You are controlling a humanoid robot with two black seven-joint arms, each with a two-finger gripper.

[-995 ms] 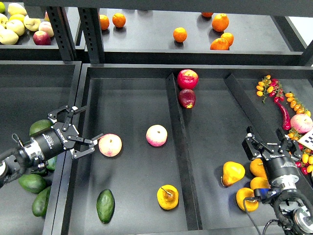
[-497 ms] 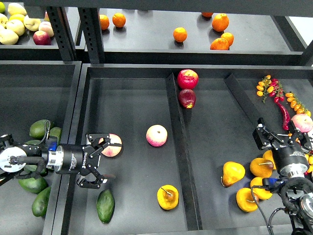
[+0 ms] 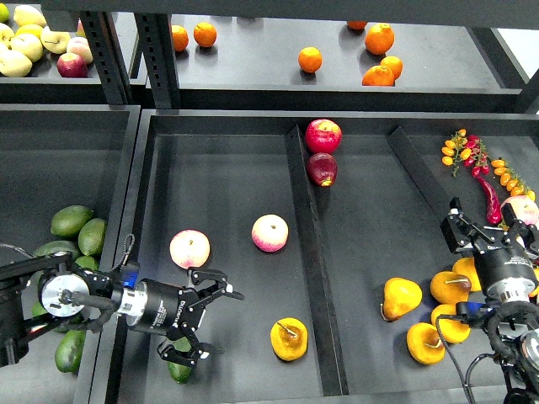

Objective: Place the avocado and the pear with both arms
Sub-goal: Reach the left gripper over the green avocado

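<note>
The dark green avocado (image 3: pixel 178 371) lies at the front left of the big tray (image 3: pixel 221 124), mostly hidden under my left gripper. My left gripper (image 3: pixel 224 322) hangs just above and to the right of it, fingers spread open, holding nothing. The golden pear (image 3: pixel 289 338) with a brown stem lies to the right of the gripper, near the tray's divider (image 3: pixel 308 252), untouched. My right gripper (image 3: pixel 487 232) is open and empty at the right edge, above a cluster of other pears (image 3: pixel 402 297).
Two peaches (image 3: pixel 189 249) (image 3: pixel 269 233) lie behind my left gripper. Two red apples (image 3: pixel 322 135) sit at the back by the divider. Loose avocados (image 3: pixel 72 220) lie in the left bin. A red chilli (image 3: pixel 491 199) and small tomatoes are at the right. Oranges (image 3: pixel 310 59) are on the rear shelf.
My left gripper has swung down and to the right, from beside the peach to over the avocado, staying open. My right gripper has drawn back to the right, still open.
</note>
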